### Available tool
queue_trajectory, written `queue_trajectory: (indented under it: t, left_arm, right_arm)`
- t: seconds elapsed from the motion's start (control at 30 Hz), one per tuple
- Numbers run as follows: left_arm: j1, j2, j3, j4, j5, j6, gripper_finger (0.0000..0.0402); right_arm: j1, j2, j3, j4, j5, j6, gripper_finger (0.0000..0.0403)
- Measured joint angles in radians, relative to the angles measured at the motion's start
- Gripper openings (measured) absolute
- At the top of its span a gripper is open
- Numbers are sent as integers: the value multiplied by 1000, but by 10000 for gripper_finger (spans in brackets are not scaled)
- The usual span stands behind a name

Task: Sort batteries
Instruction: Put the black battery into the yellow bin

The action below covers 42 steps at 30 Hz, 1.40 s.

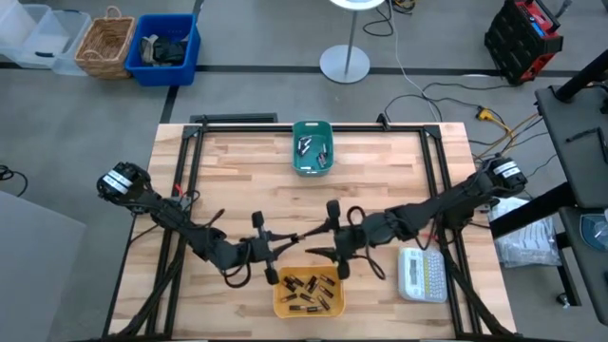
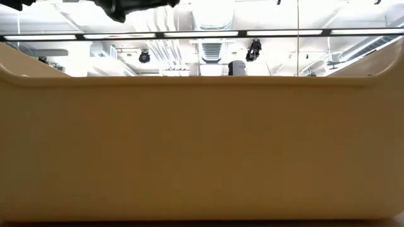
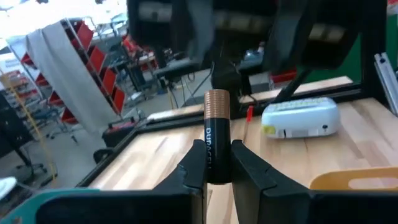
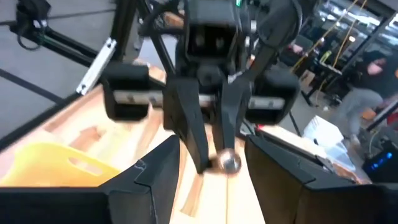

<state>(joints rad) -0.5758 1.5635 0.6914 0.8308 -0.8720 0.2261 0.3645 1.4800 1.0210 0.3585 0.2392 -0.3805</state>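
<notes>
The left pincer (image 3: 217,168) is clenched on a single battery (image 3: 216,134), a black cell with a copper-coloured end, held upright between its two dark fingers (image 3: 186,171). Seen from above, this pincer (image 1: 269,249) sits at lower centre of the frame, just above the yellow bin (image 1: 334,306). Facing it, the right pincer (image 1: 332,245) hovers just to the right with its fingers spread and nothing in them; in its own wrist view (image 4: 208,165) the battery's rounded metal end (image 4: 227,161) shows between its open fingers, gripped by the other arm's fingers (image 4: 191,134). The two arms seem to meet nose to nose so the cell can be passed across or presented end-on for checking, which would explain the upright, steady hold. The other batteries (image 1: 306,287) lie loose in the yellow bin near the bottom edge of the counter (image 1: 237,180). A green bin (image 1: 302,169) at upper centre holds a few more cells (image 1: 314,152), likely the sorted ones. A white label maker (image 1: 422,274) rests at lower right, beside the right arm. The low view shows the yellow bin's wall (image 2: 202,145) filling most of the frame, with the ceiling and part of a gripper above it.
</notes>
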Motion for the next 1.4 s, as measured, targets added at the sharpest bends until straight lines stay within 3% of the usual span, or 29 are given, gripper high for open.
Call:
queue_trajectory:
  t: [0.43, 0.67, 1.1, 1.23, 1.4]
  left_arm:
    - [-4, 0, 0, 45, 52, 36, 23]
    - [-3, 0, 0, 49, 53, 36, 23]
    - [-3, 0, 0, 41, 54, 27, 36]
    - [-3, 0, 0, 41, 45, 6, 53]
    - [-3, 0, 0, -29, -39, -72, 76]
  right_arm:
    - [-31, 39, 3, 21, -4, 14, 176]
    - [-35, 39, 3, 21, -3, 14, 142]
    - [-38, 39, 2, 11, -12, 13, 43]
    - [-38, 39, 2, 9, -15, 13, 38]
    - [-39, 21, 1, -41, -4, 47, 40]
